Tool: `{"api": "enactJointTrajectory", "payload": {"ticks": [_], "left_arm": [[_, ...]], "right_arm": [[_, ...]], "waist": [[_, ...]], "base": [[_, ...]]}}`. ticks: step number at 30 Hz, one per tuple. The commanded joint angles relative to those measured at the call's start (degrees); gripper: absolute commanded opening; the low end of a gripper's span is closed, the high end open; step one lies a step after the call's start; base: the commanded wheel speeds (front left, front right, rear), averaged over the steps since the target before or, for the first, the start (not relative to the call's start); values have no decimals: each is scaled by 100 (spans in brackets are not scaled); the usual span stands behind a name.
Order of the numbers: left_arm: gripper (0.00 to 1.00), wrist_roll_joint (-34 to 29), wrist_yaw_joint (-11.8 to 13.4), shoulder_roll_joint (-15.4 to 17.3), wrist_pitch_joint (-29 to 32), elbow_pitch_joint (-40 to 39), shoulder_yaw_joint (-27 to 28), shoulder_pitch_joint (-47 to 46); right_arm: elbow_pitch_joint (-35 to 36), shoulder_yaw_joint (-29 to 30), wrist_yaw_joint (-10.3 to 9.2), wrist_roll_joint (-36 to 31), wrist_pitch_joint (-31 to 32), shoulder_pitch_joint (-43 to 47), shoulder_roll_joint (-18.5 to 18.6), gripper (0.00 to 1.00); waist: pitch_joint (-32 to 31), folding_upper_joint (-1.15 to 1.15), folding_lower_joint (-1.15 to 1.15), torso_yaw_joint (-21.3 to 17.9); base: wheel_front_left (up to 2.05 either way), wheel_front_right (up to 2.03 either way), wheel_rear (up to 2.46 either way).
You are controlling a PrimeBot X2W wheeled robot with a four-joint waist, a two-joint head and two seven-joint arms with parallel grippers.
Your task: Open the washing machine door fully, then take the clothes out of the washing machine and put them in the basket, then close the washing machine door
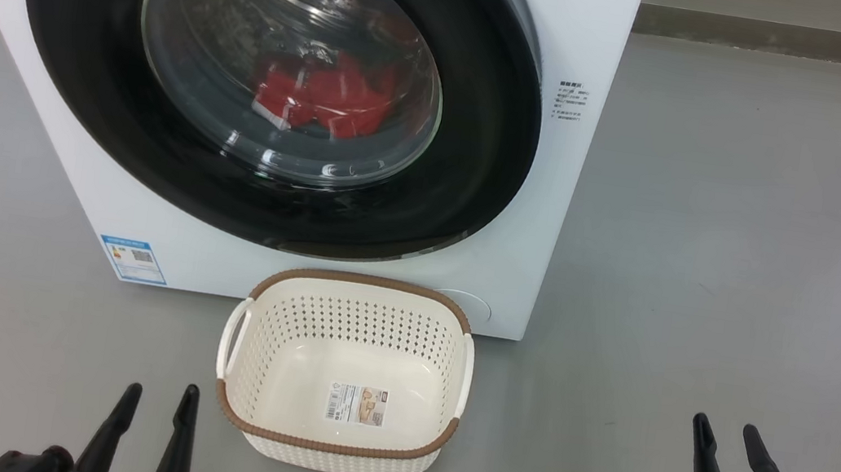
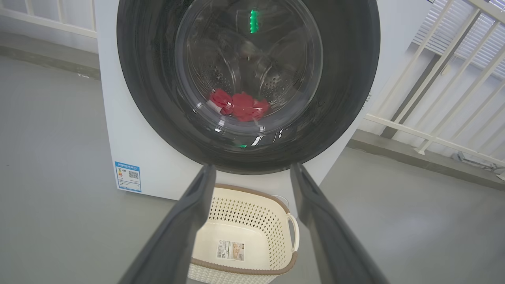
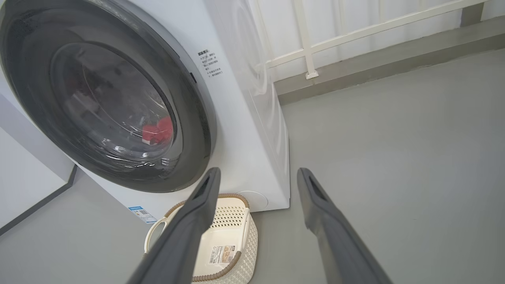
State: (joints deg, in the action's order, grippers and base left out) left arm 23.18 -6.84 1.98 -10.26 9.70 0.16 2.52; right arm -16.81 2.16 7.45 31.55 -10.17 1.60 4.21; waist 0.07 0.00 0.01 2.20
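Observation:
The white washing machine (image 1: pixel 317 271) stands ahead with its round black-rimmed door (image 1: pixel 83 57) shut. Red clothes (image 1: pixel 325 95) lie in the drum behind the glass, also seen as clothes (image 2: pixel 240 105) in the left wrist view and clothes (image 3: pixel 158 130) in the right wrist view. The cream basket (image 1: pixel 354 297) with a brown rim sits empty on the floor in front of the machine. My left gripper (image 1: pixel 159 397) is open at the lower left, beside the basket. My right gripper (image 1: pixel 728 427) is open at the lower right, well clear of the basket. Neither holds anything.
Grey floor (image 1: pixel 718 228) spreads to the right of the machine. A white railing (image 3: pixel 355 31) and a low grey kerb (image 3: pixel 375 67) run along the wall behind. A blue label (image 1: pixel 133 259) marks the machine's lower left front.

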Motion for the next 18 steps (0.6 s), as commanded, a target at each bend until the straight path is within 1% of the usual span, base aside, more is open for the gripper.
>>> {"api": "enactJointTrajectory", "payload": {"ticks": [1, 18], "left_arm": [[100, -231, 8, 76, -92, -193, 135, -20], [100, -1271, -8, 85, -354, -147, 107, 37]], "right_arm": [[161, -71, 3, -205, -100, -5, 80, 100], [221, 64, 3, -1223, -362, 153, 17, 100]], "waist": [[2, 0, 0, -3], [44, 0, 0, -29]], "base": [[0, 0, 0], [0, 0, 0]]}}
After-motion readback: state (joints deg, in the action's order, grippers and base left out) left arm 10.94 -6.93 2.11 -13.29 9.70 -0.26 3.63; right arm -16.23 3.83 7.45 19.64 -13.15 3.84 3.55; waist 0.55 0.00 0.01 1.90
